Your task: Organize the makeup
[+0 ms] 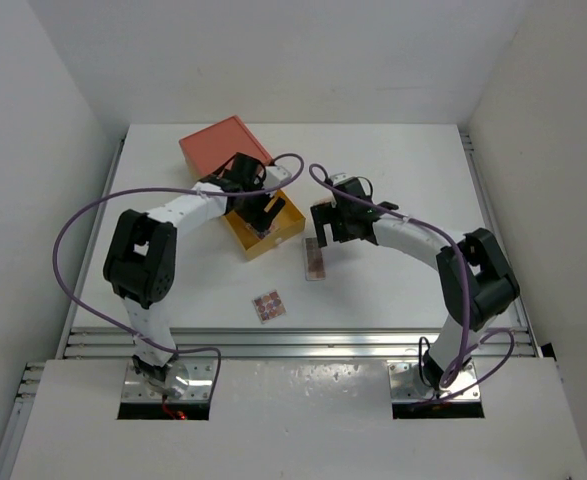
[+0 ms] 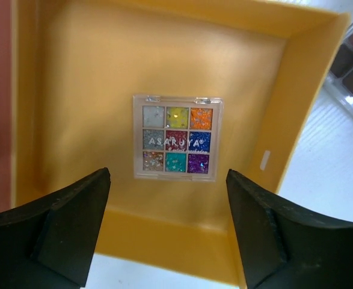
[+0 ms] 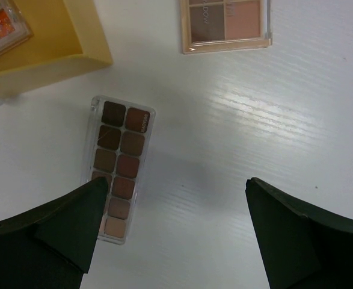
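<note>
Left gripper (image 2: 168, 174) wide open, empty, over glittery nine-pan "ASARUYA" palette (image 2: 177, 133) in yellow tray (image 2: 74, 90); right gripper (image 3: 177, 182) open, empty, beside brown palette (image 3: 119, 168).

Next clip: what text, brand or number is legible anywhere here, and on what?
"ASARUYA": across the clear lid of the nine-colour palette, lying in the yellow tray.
Smaller line under it: too small to read.
Tiny print on one pan of the long brown palette: blurred.
Lettering on the beige palette at the right wrist view's top edge: cut off, unreadable.
</note>
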You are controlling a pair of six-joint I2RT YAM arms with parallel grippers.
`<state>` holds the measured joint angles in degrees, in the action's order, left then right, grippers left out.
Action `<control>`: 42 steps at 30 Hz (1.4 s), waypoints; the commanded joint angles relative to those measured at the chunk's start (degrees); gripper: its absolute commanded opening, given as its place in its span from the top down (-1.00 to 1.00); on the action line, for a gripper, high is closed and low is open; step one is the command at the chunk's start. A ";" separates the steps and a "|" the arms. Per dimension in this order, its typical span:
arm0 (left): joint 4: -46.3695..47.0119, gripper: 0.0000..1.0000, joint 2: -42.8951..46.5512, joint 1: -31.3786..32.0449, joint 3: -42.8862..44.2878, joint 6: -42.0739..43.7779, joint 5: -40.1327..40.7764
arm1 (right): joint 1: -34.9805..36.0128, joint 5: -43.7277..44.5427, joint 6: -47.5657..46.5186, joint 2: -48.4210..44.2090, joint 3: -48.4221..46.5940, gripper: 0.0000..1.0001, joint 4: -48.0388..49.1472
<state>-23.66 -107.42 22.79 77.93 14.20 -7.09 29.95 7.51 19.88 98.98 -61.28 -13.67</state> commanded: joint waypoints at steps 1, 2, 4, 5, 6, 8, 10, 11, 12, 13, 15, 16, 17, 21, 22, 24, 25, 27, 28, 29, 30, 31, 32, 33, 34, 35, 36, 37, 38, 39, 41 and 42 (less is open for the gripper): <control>-4.19 -0.62 1.85 -0.11 6.17 1.62 -1.77 | 0.01 0.93 -0.90 -1.85 -0.16 -0.95 0.31; -6.55 -0.60 2.90 0.41 8.53 1.62 -3.18 | -0.33 1.02 -1.07 -2.29 0.88 -0.95 0.40; -9.11 -0.54 4.66 1.29 10.65 3.28 -5.28 | -0.51 1.54 -1.07 -3.88 1.77 -0.95 0.57; -10.17 -0.54 6.15 2.08 11.18 4.34 -6.26 | -0.42 1.89 -1.07 -4.23 2.91 -0.95 0.40; -12.35 -0.54 10.52 3.13 11.19 6.09 -7.75 | -0.42 2.07 -1.33 -5.54 3.26 -0.95 0.40; -15.52 -0.64 15.55 8.38 9.09 14.08 -11.52 | -0.51 2.60 -1.33 -6.43 5.27 -0.97 0.31; -23.78 -0.73 17.32 13.83 7.51 16.47 -11.54 | -0.51 2.78 -1.33 -8.18 7.13 -0.97 0.23; -24.93 -0.77 17.85 15.26 5.58 16.48 -10.93 | -0.34 3.21 -0.99 -8.45 7.57 -0.97 0.22; -24.94 -0.81 18.64 16.58 -0.53 16.48 -10.32 | -0.51 3.39 -0.98 -9.76 8.27 -0.97 -0.12; -23.81 -0.87 20.39 17.72 -3.98 16.48 -9.70 | -0.51 3.56 -0.72 -10.03 8.63 -0.97 -0.30; -20.92 -1.00 21.98 20.79 -12.66 13.50 -7.42 | -0.34 3.92 -0.11 -11.26 9.68 -0.97 -1.18; -18.20 -1.00 22.51 21.59 -14.80 12.27 -7.41 | -0.34 4.18 0.33 -11.53 10.21 -0.97 -1.44; -16.78 -1.00 22.51 22.21 -16.83 10.43 -6.80 | -0.16 4.36 0.60 -11.88 10.82 -0.97 -1.97; -10.71 -1.00 23.92 23.97 -24.13 12.68 -5.04 | 1.07 6.11 0.51 -14.16 12.49 -0.97 -3.03; -10.01 -1.00 23.92 23.97 -25.53 14.44 -5.04 | 1.77 6.29 0.69 -14.34 12.84 -0.97 -3.38; -10.00 -1.00 23.92 23.45 -25.55 20.85 -6.08 | 2.47 7.26 0.51 -15.39 13.29 -0.97 -4.25; -11.13 -1.00 23.14 22.84 -24.94 23.40 -6.96 | 3.09 7.52 0.69 -15.74 13.72 -0.97 -4.52; -13.16 -1.00 22.51 21.69 -24.41 32.70 -9.59 | 3.35 8.40 0.69 -16.79 14.25 -0.97 -4.96; -13.78 -1.00 22.51 20.56 -24.41 36.13 -11.96 | 3.53 8.84 0.77 -16.98 14.95 -0.97 -5.05; -14.39 -1.00 21.99 20.54 -25.19 39.47 -12.50 | 3.53 9.01 1.30 -17.50 15.65 -0.97 -5.05; -14.40 -1.00 21.99 20.54 -25.20 42.90 -12.51 | 3.62 9.10 1.30 -18.46 16.01 -0.97 -4.88; -15.79 -1.00 21.99 20.54 -25.98 50.33 -12.51 | 3.53 9.71 1.48 -19.08 16.88 -0.97 -4.70; -15.80 -1.00 21.99 20.54 -25.99 54.23 -12.51 | 3.62 9.63 1.48 -19.43 17.59 -0.97 -4.52; -17.02 -1.00 21.38 20.54 -25.99 57.92 -12.51 | 3.71 9.63 1.39 -20.13 17.86 -0.97 -4.52; -17.64 -1.00 21.37 20.54 -25.99 64.75 -12.51 | 3.53 9.63 1.22 -20.75 18.21 -0.97 -4.26; -18.17 -1.00 20.67 20.54 -25.38 67.86 -12.51 | 3.62 9.63 1.30 -20.84 18.91 -0.97 -4.17; -19.22 -1.00 20.06 20.54 -24.76 70.76 -12.51 | 3.71 9.89 1.30 -21.28 19.26 -0.97 -4.00; -19.23 -1.00 18.31 20.54 -24.06 74.54 -12.51 | 3.53 10.24 1.30 -21.81 20.05 -0.97 -3.56; -19.23 -1.00 17.34 21.15 -23.27 75.70 -12.51 | 3.62 10.51 1.30 -22.07 20.23 -0.97 -3.47; -19.84 -1.00 16.28 21.68 -21.52 76.59 -12.51 | 3.53 10.60 1.30 -22.60 20.49 -0.97 -3.47; -19.85 -1.00 13.48 22.21 -20.11 77.73 -12.51 | 3.71 11.30 1.39 -23.21 21.54 -1.00 -2.94; -19.85 -1.00 12.68 22.91 -19.58 77.74 -12.51 | 3.71 11.47 1.13 -23.48 21.81 -1.00 -2.77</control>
<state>-42.11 -92.73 44.21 55.37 83.02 -17.28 33.39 16.86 20.60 77.65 -40.21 -18.37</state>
